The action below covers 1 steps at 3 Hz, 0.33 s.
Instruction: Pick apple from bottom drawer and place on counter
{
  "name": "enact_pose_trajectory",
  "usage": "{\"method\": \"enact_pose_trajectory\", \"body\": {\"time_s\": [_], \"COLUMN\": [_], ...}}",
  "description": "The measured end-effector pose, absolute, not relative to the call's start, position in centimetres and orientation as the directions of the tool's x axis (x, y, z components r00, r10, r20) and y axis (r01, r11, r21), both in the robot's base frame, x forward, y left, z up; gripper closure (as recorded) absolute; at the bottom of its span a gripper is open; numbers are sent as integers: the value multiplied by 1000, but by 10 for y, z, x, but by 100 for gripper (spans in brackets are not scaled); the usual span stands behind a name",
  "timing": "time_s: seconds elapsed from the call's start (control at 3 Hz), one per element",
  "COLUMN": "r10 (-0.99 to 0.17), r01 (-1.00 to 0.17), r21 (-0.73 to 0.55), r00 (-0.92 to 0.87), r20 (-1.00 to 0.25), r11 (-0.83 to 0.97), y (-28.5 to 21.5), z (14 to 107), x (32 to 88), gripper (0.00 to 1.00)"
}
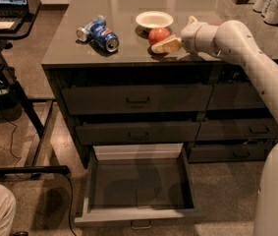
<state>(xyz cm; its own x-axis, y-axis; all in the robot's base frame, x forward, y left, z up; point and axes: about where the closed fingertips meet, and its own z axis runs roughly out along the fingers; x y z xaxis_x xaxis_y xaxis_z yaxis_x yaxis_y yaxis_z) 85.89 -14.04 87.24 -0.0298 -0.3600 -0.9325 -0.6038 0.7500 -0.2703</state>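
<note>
Now pincer (165,42) beside apple (158,33) on counter (128,4); can (101,32) unreadable.

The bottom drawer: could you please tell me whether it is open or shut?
Open: the bottom drawer is pulled out, its inside showing. The end effector is over the counter, beside the apple.

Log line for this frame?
stage: placing | apple: at counter, beside bowl | gripper: against apple, over counter | bottom drawer: open, empty
</note>
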Motion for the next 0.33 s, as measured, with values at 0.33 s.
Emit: {"method": "enact_pose_trajectory", "body": {"time_s": [0.33], "r10": [-360], "r01": [-604], "r21": [-270], "r00": [-30], "r20": [-932], "r11": [750], "y": [-140], "z": [872], "x": [859], "gripper": [0]}}
